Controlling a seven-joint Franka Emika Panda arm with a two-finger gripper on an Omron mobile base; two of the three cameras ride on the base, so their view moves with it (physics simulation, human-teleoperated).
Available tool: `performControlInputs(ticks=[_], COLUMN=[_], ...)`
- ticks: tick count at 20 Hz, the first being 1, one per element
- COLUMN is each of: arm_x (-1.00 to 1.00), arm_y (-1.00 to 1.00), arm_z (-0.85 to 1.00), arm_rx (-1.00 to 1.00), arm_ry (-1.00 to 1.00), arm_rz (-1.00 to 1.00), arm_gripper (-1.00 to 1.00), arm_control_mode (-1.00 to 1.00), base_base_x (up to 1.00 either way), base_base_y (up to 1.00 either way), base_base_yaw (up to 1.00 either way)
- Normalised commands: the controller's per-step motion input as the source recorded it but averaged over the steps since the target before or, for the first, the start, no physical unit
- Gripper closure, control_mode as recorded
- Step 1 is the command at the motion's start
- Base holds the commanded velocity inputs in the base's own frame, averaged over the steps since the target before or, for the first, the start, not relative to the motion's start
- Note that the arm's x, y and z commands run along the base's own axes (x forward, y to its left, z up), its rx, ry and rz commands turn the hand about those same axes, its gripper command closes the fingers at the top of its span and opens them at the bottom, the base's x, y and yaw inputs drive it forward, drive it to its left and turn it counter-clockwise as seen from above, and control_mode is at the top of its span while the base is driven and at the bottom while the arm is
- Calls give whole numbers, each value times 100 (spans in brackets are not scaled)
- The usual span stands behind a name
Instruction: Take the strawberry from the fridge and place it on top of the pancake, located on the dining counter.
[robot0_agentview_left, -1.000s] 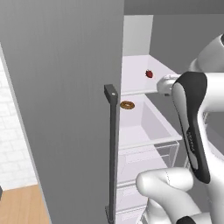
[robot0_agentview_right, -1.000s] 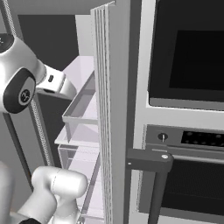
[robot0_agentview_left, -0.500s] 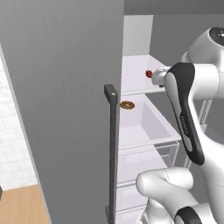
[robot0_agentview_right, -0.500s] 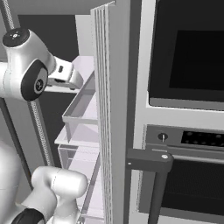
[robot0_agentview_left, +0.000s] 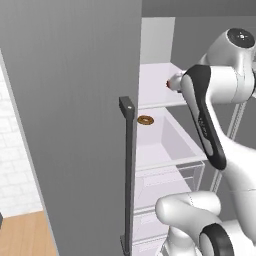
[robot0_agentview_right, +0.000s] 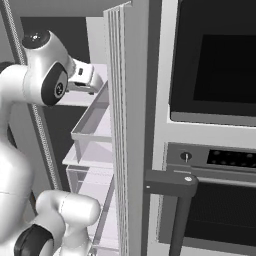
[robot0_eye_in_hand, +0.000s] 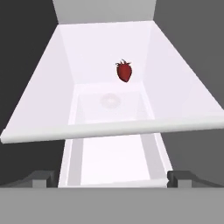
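One strawberry (robot0_eye_in_hand: 124, 71) sits on the white upper shelf (robot0_eye_in_hand: 109, 100) inside the open fridge (robot0_agentview_left: 75, 110), toward the back, stem end up in the hand view. In the left base view only a sliver of it (robot0_agentview_left: 169, 83) shows, just beside the arm's wrist. The donut (robot0_agentview_left: 145, 120) lies on the next shelf down, near the back, same spot as before.

Gripper (robot0_eye_in_hand: 109, 178) jaws spread wide, nothing between them; both fingertips (robot0_eye_in_hand: 41, 178) show at the bottom corners of the hand view, well short of the fruit. In the right base view the gripper (robot0_agentview_right: 96, 80) pokes in at upper-shelf level.

Change from a second ago: arm has risen and swung inward, elbow joint now high at top right of the left base view, forearm covering most of the strawberry that was plainly visible earlier. Fridge door, dark bar handle (robot0_agentview_left: 128, 170) and wall oven (robot0_agentview_right: 215, 100) unchanged; the base has not moved.
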Motion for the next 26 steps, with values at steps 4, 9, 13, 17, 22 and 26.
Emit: performControlInputs(ticks=[4,9,13,17,22,26], arm_x=[55,37,32,44,48,46], arm_y=[0,-6,-5,-15,-17,0], arm_z=[0,-8,-25,-14,-5,-16], arm_rx=[-2,-1,-1,0,0,0], arm_ry=[0,0,0,0,0,1], arm_rz=[0,0,0,0,0,0], arm_gripper=[-100,-100,-100,-100,-100,-100], arm_control_mode=[-100,-100,-100,-100,-100,-100], base_base_x=[0,0,0,0,0,0], base_base_y=[0,0,0,0,0,0], base_base_yaw=[0,0,0,0,0,0])
